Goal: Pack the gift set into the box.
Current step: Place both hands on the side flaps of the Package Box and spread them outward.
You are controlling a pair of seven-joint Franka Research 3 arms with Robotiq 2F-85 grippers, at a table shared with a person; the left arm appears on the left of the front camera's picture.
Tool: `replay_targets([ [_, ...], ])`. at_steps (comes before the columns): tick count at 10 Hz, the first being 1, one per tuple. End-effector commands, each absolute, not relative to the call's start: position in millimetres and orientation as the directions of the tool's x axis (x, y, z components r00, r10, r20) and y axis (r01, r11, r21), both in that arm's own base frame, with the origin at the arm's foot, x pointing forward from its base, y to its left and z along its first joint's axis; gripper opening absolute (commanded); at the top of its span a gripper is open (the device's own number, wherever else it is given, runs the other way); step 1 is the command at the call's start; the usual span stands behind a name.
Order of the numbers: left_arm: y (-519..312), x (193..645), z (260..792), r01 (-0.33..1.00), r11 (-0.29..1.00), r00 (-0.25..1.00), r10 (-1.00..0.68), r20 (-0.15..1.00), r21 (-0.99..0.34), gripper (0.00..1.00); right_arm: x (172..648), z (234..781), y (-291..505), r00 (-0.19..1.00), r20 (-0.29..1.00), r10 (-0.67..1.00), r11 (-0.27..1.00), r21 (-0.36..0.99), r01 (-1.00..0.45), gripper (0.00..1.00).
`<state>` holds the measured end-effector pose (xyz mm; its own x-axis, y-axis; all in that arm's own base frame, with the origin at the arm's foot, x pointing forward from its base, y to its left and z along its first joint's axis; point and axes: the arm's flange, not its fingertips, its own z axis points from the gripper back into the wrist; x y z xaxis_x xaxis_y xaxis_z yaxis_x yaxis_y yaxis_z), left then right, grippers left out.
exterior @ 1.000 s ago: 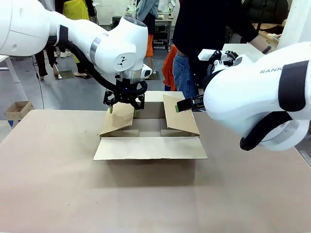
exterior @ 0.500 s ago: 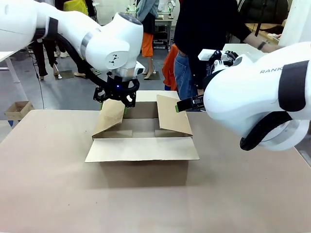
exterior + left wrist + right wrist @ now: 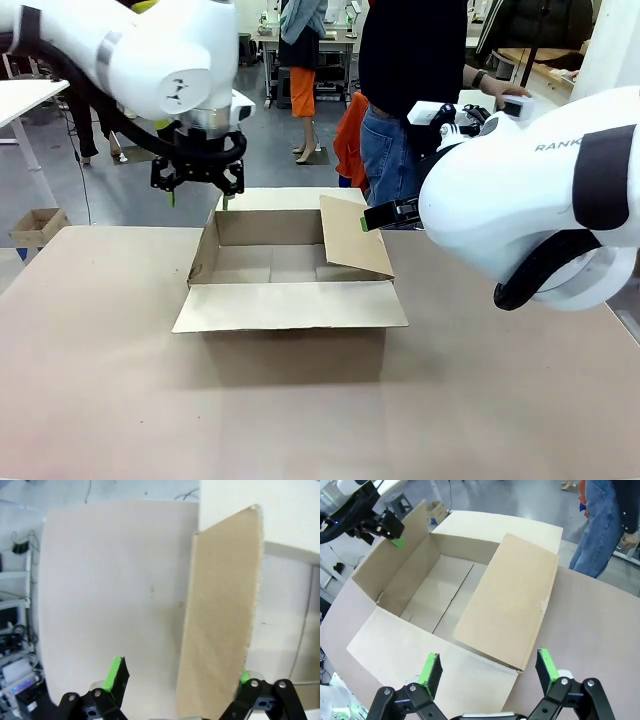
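The box stands open in the middle of the table, its near flap folded out flat toward me. My left gripper hovers open over the box's far left corner. In the left wrist view the left flap stands upright between its green fingers, nearer the right one. My right gripper is open beside the right flap, which leans inward over the box. In the right wrist view that gripper hangs above this flap. The inside of the box is bare. The gift set is out of view.
A person stands at the far side of the table, just behind the box. A small cardboard box sits on the floor at far left. Bare brown tabletop spreads in front of the box.
My left gripper has moved left and up, and the left flap has swung from leaning inward to standing upright. The box has slid a little to the left. The right arm is still.
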<state>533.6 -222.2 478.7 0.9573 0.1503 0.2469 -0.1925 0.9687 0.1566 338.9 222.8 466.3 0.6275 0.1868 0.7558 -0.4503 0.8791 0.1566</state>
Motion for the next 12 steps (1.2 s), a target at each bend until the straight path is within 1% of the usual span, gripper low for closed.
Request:
replay_targets([
  [1,-180,523,469,-0.246,0.968,0.950,0.230,0.210,0.055,1.00,339,469,224,0.621,0.763,0.178,0.883,0.154,-0.443,1.00],
  [4,-118,525,455,-0.295,0.950,0.944,0.306,0.126,-0.099,1.00,339,469,224,0.621,0.763,0.178,0.883,0.154,-0.443,1.00],
  [5,-99,526,447,-0.284,0.943,0.949,0.302,0.092,-0.173,1.00,339,469,224,0.621,0.763,0.178,0.883,0.154,-0.443,1.00],
  [6,-86,531,435,-0.250,0.938,0.964,0.264,0.027,-0.238,1.00,339,469,224,0.621,0.763,0.178,0.883,0.154,-0.443,1.00],
  [7,-112,535,453,-0.314,0.945,0.939,0.323,0.120,-0.089,1.00,339,469,224,0.621,0.763,0.178,0.883,0.154,-0.443,1.00],
  [10,-112,535,453,-0.314,0.945,0.939,0.323,0.120,-0.089,1.00,339,466,223,0.627,0.756,0.187,0.879,0.157,-0.450,1.00],
  [11,-112,535,453,-0.314,0.945,0.939,0.323,0.120,-0.089,1.00,368,470,251,0.683,0.675,0.277,0.886,0.096,-0.454,1.00],
  [12,-112,535,453,-0.314,0.945,0.939,0.323,0.120,-0.089,1.00,398,479,296,0.684,0.610,0.401,0.866,-0.008,-0.500,1.00],
])
